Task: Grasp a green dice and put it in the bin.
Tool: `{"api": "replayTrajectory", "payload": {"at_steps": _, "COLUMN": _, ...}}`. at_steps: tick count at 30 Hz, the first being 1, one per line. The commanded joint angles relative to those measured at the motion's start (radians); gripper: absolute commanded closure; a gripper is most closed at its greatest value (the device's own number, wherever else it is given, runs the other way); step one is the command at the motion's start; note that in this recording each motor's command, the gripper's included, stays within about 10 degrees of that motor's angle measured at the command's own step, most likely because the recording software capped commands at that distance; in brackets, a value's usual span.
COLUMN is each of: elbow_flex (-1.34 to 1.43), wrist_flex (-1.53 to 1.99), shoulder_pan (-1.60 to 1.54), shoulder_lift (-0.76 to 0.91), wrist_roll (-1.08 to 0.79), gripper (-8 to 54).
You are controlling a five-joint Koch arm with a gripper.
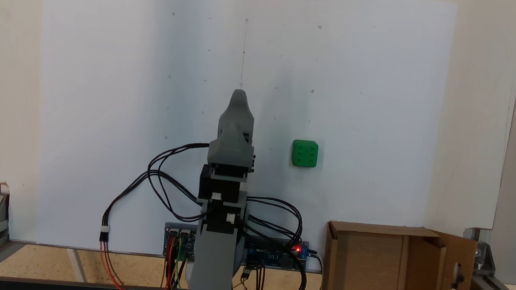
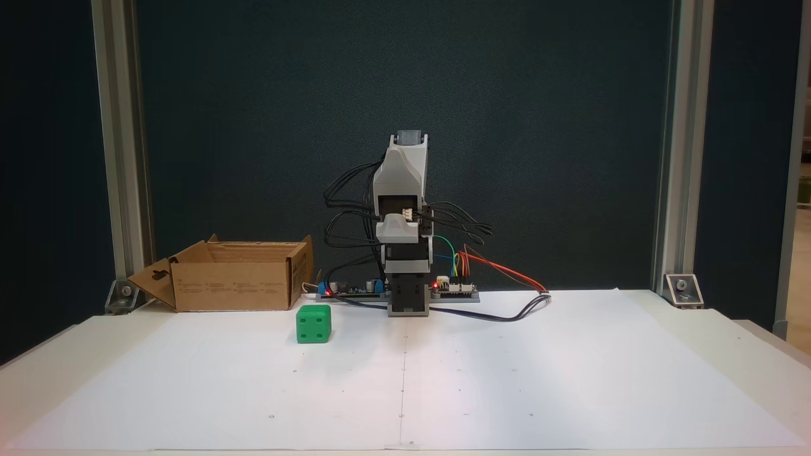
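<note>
well apart from the folded arm, the dice (image 1: 305, 154) sits on the white sheet (image 1: 103, 103), near the bin (image 1: 372, 229). the gripper (image 1: 239, 97) is partly parted. likely risk: an off-centre approach nudges the dice away.

The green dice (image 1: 305, 154) (image 2: 313, 324) is a small bright green cube with rounded corners and recessed ring pips. It rests flat on the white sheet, six pips facing up, four facing the front fixed view. The bin (image 1: 372, 248) (image 2: 231, 278) is a brown corrugated cardboard box, open-topped, standing upright, flaps spread, one flap with a keyhole-shaped cutout. The two are apart.
</note>
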Motion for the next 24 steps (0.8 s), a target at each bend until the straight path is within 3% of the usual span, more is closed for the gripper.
{"api": "replayTrajectory", "payload": {"at_steps": 1, "elbow_flex": 0.048, "wrist_flex": 0.138, "shoulder_pan": 0.043, "shoulder_lift": 0.109, "wrist_roll": -0.003, "gripper": 2.1}}
{"api": "replayTrajectory", "payload": {"at_steps": 24, "elbow_flex": 0.048, "wrist_flex": 0.106, "shoulder_pan": 0.041, "shoulder_lift": 0.112, "wrist_roll": -0.005, "gripper": 1.6}}
